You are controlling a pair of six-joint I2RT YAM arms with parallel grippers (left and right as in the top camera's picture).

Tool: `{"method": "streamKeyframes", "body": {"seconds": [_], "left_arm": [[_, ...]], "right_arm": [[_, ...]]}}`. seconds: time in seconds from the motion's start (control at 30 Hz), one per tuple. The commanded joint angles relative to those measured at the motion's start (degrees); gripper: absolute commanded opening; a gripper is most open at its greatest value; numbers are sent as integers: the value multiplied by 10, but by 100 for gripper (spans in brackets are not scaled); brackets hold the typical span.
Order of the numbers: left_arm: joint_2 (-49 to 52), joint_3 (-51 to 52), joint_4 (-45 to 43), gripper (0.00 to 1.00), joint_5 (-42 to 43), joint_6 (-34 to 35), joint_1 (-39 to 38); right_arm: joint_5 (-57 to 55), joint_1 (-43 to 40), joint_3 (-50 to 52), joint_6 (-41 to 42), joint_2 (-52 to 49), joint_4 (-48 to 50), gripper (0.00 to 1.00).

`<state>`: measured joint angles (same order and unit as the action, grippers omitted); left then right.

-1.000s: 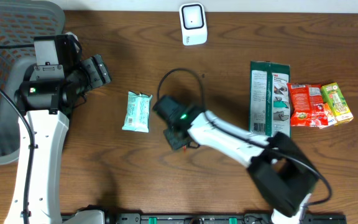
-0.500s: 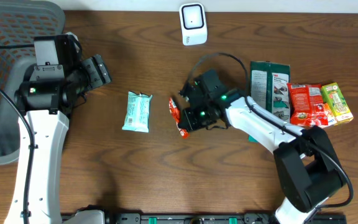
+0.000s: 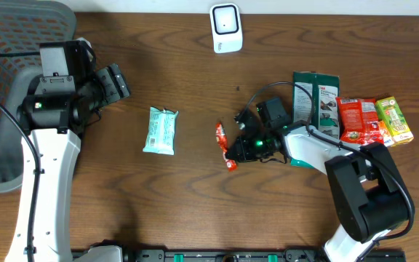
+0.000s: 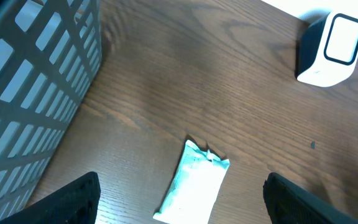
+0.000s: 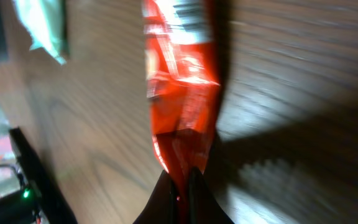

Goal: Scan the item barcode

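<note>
My right gripper (image 3: 235, 154) (image 5: 180, 185) is shut on the edge of a red snack packet (image 3: 224, 145) (image 5: 182, 81), which hangs just over the table's middle. The white barcode scanner (image 3: 225, 28) (image 4: 329, 48) stands at the far edge, well beyond the packet. A pale green wipes pack (image 3: 160, 130) (image 4: 195, 182) lies flat to the left of the packet. To the left of that pack, the left gripper (image 4: 180, 202) hovers open, its black fingertips (image 4: 73, 202) far apart and nothing between them.
A dark green pack (image 3: 314, 115), a red bag (image 3: 360, 122) and a yellow-green carton (image 3: 395, 119) lie in a row at the right. A grey mesh basket (image 3: 6, 44) (image 4: 30, 87) stands at the left edge.
The right arm has swung from the table's middle-left toward the right, carrying the red packet with it. The left arm has not moved.
</note>
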<state>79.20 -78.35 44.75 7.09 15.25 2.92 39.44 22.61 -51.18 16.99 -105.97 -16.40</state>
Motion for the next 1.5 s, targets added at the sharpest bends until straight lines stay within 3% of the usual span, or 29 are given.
{"method": "streamKeyframes", "body": {"seconds": [0.0, 0.07, 0.13, 0.27, 0.4, 0.77, 1.07, 1.3, 1.47], "left_arm": [[2, -6, 0, 85, -7, 1, 3], [2, -6, 0, 85, -7, 1, 3], [2, -6, 0, 85, -7, 1, 3], [2, -6, 0, 85, -7, 1, 3], [2, -7, 0, 85, -7, 1, 3], [2, -6, 0, 85, -7, 1, 3], [2, -7, 0, 85, -7, 1, 3], [2, -7, 0, 85, -7, 1, 3], [2, -6, 0, 85, -7, 1, 3]], "right_arm": [[-66, -7, 13, 23, -1, 2, 1], [-74, -7, 14, 23, -1, 1, 1], [-82, -7, 14, 23, -1, 0, 10], [-92, -8, 14, 23, -1, -1, 15], [-92, -9, 14, 23, -1, -1, 28], [-85, -30, 14, 23, -1, -18, 24], [-100, -66, 14, 22, -1, -52, 34], [-139, -70, 14, 23, -1, -67, 35], [-108, -76, -2, 19, 5, -71, 27]]}}
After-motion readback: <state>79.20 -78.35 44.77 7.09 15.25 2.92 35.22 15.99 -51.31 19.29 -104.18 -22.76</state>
